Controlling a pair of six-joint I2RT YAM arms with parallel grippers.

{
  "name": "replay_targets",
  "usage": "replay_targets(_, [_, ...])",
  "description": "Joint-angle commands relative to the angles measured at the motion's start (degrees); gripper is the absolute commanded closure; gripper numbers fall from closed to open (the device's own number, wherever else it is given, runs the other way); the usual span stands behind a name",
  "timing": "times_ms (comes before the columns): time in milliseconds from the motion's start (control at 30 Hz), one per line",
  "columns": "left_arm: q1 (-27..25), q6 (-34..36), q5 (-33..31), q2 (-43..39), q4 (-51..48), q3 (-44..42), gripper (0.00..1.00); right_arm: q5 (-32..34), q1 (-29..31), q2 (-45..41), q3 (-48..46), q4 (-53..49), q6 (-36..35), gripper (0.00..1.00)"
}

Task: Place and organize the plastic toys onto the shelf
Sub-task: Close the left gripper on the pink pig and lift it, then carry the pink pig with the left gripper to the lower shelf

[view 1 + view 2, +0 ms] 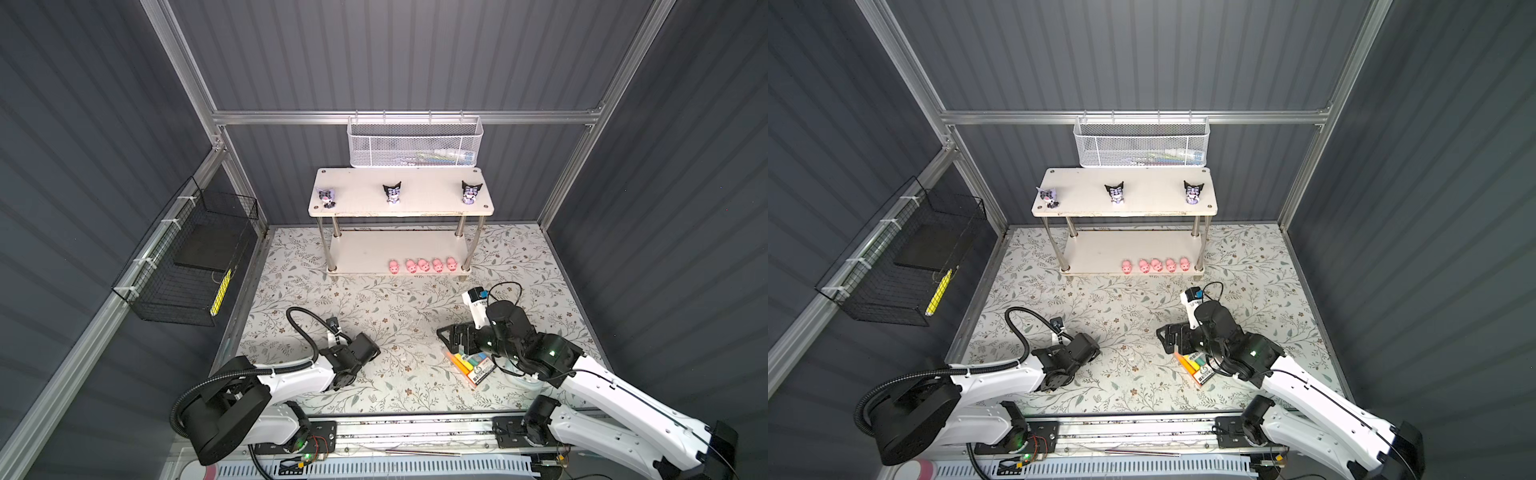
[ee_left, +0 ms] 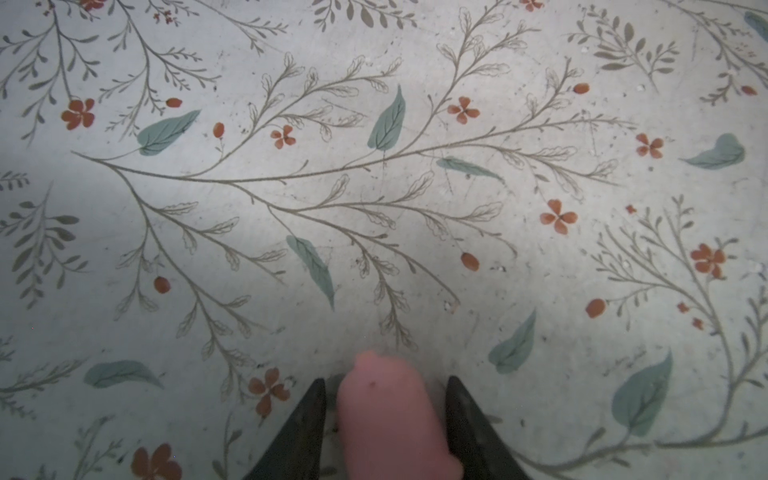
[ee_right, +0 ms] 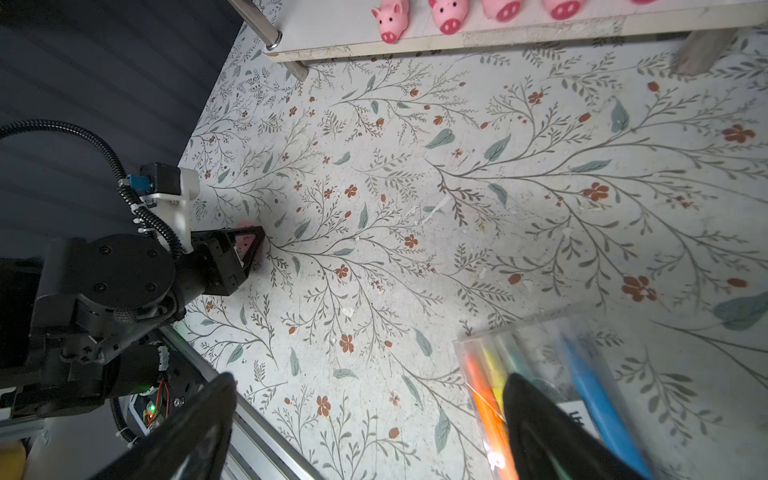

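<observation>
In both top views the left claw (image 1: 370, 351) points down at the mat (image 1: 399, 316), hiding its catch; the shelf (image 1: 357, 197) stands well beyond it, five pigs (image 1: 422, 265) on the lower board (image 1: 365, 253).

Left wrist: taken so near the tips, the pig (image 2: 390, 415) could squirt forward. Smooth, rounded, pink, it sits between the jaws, mat showing beside one; whether clamped I cannot tell.

Right wrist: the right claw (image 3: 370, 415) gapes empty, one jaw over the marker pack (image 3: 582, 374), which it might drag.

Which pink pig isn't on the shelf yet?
The pig between the fingers of the left pincer, away from the shelf; the other five stand on its lower board.
</observation>
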Motion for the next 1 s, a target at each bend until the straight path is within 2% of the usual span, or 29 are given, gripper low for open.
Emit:
replay_targets(0, [-0.29,-0.13,-0.69,1.46,-0.65,0.97,0.59,1.00,-0.26,-0.10,-0.37,-0.92,-0.72,0.01])
replay_targets(167, [-0.24,0.35,-0.19,3.15,-0.10,1.67,0.68,0.98,-0.44,-0.06,-0.10,-1.02,-0.98,0.01])
replay_targets(333, [-0.26,1.14,0.44,3.42,-0.38,2.71,0.72,0.90,-0.65,0.29,0.33,-1.02,-1.24,0.01])
replay_targets(667, [-0.15,5.96,1.05,0.67,-4.32,7.12,0.73,0.27,-0.97,0.82,1.37,-0.99,-1.50,0.01])
replay_targets(967, [0.21,15.30,1.42,4.67,-4.72,16.21,0.74,0.17,-1.18,0.34,2.14,-1.62,-1.96,0.01])
